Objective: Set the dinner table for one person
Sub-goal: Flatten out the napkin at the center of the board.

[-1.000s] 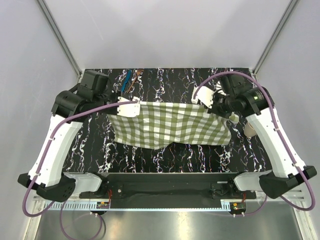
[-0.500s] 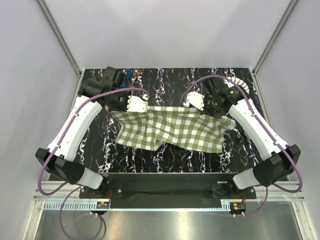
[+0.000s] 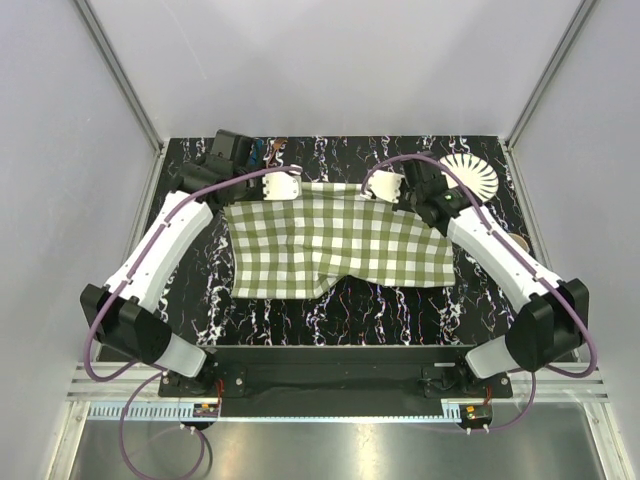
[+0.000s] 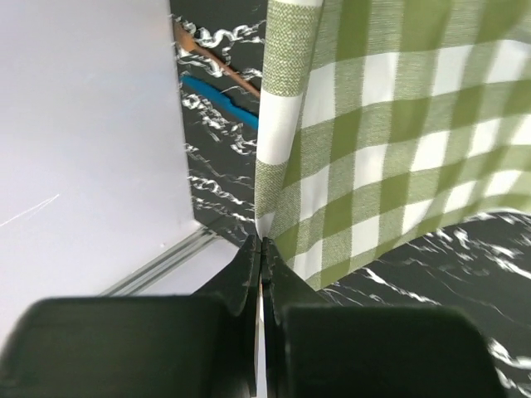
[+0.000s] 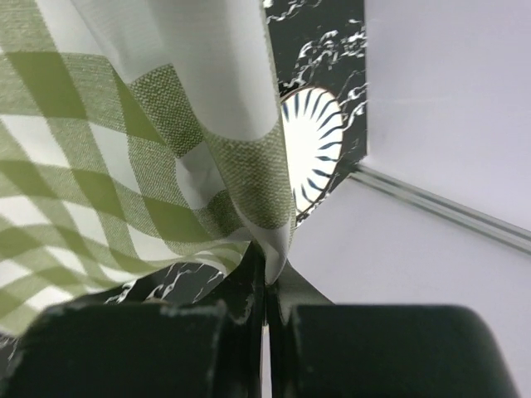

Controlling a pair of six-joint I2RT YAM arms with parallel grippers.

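The green-and-white checked cloth (image 3: 330, 242) hangs from both grippers over the middle of the dinner table (image 3: 200, 285), a black marbled top. My left gripper (image 3: 297, 186) is shut on the cloth's far left corner (image 4: 278, 199). My right gripper (image 3: 374, 188) is shut on the far right corner (image 5: 249, 178). The cloth's near edge is uneven, with a fold near the middle. A white plate with dark radial stripes (image 3: 470, 176) sits at the far right of the table and also shows in the right wrist view (image 5: 311, 145).
Blue and brown utensils (image 3: 268, 152) lie at the far left edge, also in the left wrist view (image 4: 220, 91). A small beige object (image 3: 518, 243) sits at the right edge. White walls enclose the table on three sides.
Both grippers moved toward the far edge with the cloth corners, pulling the cloth flatter. The striped plate, hidden before by the right arm, has come into view.
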